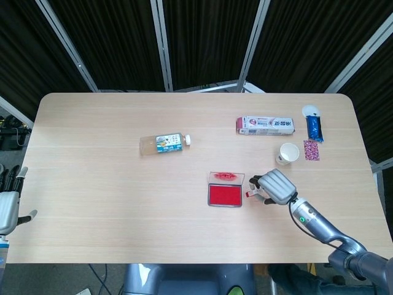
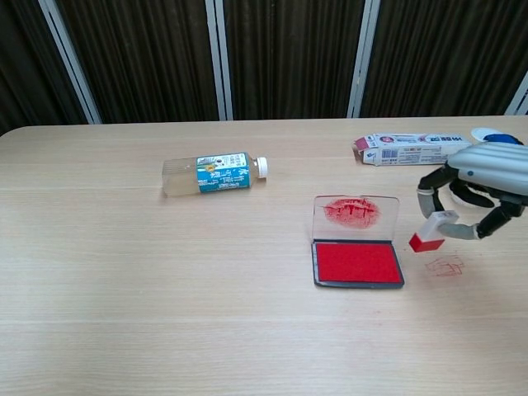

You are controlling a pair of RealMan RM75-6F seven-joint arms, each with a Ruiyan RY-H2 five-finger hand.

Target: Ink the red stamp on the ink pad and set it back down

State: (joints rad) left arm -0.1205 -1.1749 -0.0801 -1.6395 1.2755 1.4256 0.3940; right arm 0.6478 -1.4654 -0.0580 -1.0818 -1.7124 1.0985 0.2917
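The ink pad (image 2: 358,262) lies open on the table, its red pad facing up and its clear lid (image 2: 356,213) standing behind it with red smears. My right hand (image 2: 472,186) pinches the red stamp (image 2: 429,233), holding it tilted in the air just right of the pad. From the head view the stamp (image 1: 250,193) shows at the pad's (image 1: 225,195) right edge, under my right hand (image 1: 274,187). My left hand (image 1: 7,206) hangs off the table's left edge, fingers apart, holding nothing.
Faint red stamp marks (image 2: 445,266) stain the table right of the pad. A lying plastic bottle (image 2: 214,175) is at mid left. A long box (image 2: 410,148), a paper cup (image 1: 287,153), a blue packet (image 1: 315,127) and a small patterned card (image 1: 311,150) sit at the right.
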